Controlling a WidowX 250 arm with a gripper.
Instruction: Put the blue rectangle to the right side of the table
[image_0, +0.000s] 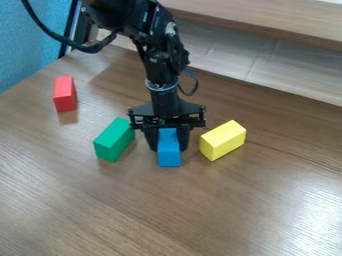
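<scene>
The black gripper (169, 149) hangs straight down near the middle of the view, shut on the blue rectangle (169, 148). One finger lies along each long side of this block, and the block's near end sticks out toward the camera. The rear part of the block is hidden under the gripper. Whether its underside touches the wooden table (167, 215) I cannot tell.
A green block (114, 139) stands close to the gripper's left, and a yellow block (222, 140) close to its right. Farther back at the left is a red block (65, 94). A light ledge (267, 60) runs behind the table.
</scene>
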